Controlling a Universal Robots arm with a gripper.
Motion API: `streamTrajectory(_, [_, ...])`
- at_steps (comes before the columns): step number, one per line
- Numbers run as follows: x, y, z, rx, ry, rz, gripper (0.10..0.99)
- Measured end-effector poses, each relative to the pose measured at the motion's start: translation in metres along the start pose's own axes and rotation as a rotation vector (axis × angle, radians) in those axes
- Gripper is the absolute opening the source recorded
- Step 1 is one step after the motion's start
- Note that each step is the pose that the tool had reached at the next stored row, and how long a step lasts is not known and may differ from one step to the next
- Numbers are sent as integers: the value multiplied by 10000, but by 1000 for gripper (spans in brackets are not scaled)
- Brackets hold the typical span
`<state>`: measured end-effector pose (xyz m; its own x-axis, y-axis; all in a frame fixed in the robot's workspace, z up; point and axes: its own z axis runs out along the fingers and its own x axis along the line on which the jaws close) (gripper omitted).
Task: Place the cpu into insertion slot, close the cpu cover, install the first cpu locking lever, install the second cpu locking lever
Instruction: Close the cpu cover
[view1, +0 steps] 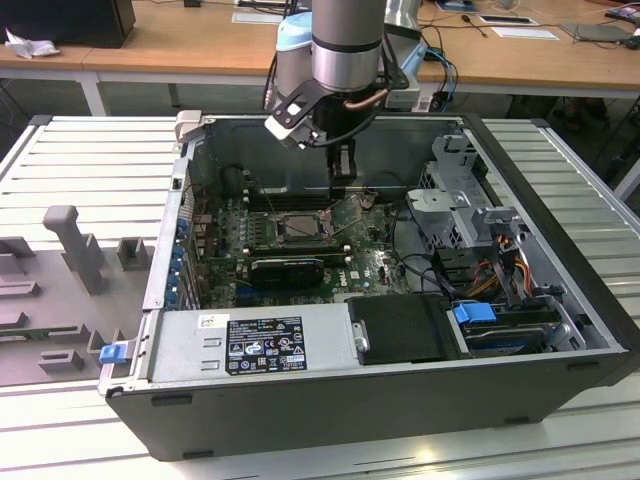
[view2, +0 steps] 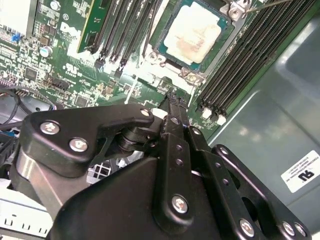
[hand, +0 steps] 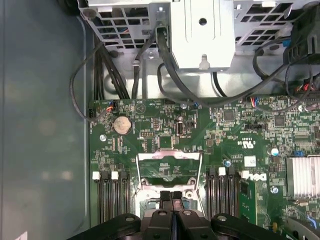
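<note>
The cpu (view2: 192, 32), a pale silver-beige square, lies flat in the insertion slot (view2: 167, 52) on the green board. In the exterior view the insertion slot (view1: 300, 226) sits mid-board. The cpu cover (hand: 169, 159), a grey metal frame with a square window, stands raised beside it, and the cpu cover (view1: 352, 213) is on the slot's side toward the exterior view's right. My gripper (view1: 343, 185) hangs just above the cover, its gripper (hand: 171, 196) tips pressed together, shut with nothing held. A thin metal lever rod (view2: 270, 4) sticks up past the socket corner.
Black memory slots (view2: 250, 60) flank the socket on both sides. A long black card (view1: 288, 268) lies in front of it. A metal drive cage (view1: 460, 190) with loose cables (view1: 505, 265) fills the case's right, and a power supply (view1: 250, 345) the front.
</note>
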<state>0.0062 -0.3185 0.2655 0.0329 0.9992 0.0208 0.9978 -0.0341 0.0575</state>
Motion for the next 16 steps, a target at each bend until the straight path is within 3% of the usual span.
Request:
streamTrajectory(3, [1, 41, 2, 0, 0, 0, 106])
streamTrajectory(16, [3, 93, 6, 0, 0, 1, 106])
